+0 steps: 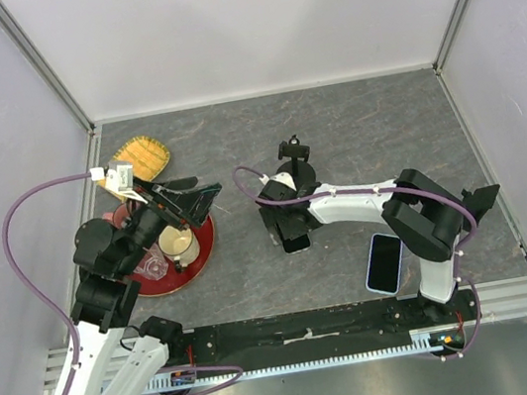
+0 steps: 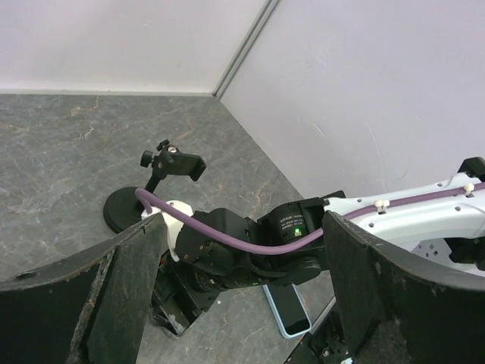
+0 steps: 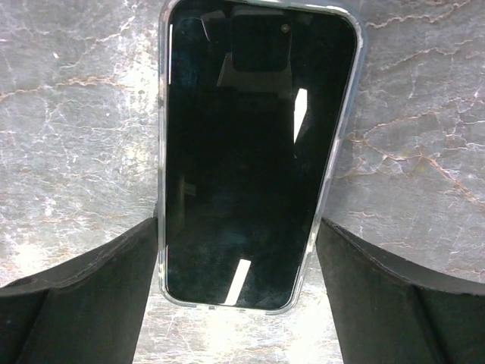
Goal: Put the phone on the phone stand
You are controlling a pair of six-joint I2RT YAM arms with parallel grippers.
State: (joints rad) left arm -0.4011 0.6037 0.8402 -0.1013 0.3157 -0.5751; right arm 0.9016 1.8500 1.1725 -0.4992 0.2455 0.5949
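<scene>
A dark-screened phone [image 3: 242, 152] in a clear case lies flat on the grey table, partly seen under the wrist in the top view [image 1: 297, 243]. My right gripper [image 3: 236, 224] [image 1: 291, 233] is lowered over it. Its jaws are open, one black finger [image 3: 114, 280] close against each long edge near the phone's lower end. The black phone stand [image 1: 294, 157] [image 2: 173, 165] stands upright on its round base just behind the right wrist. My left gripper [image 1: 211, 194] [image 2: 242, 221] hangs open and empty above the red plate, its camera looking across at the right arm.
A second phone [image 1: 385, 263] [image 2: 294, 309] in a light-blue case lies near the right arm's base. The red plate [image 1: 205, 257] at the left holds a cup [image 1: 179, 243] and a clear glass. A yellow woven piece [image 1: 145, 156] lies behind it. White walls enclose the table.
</scene>
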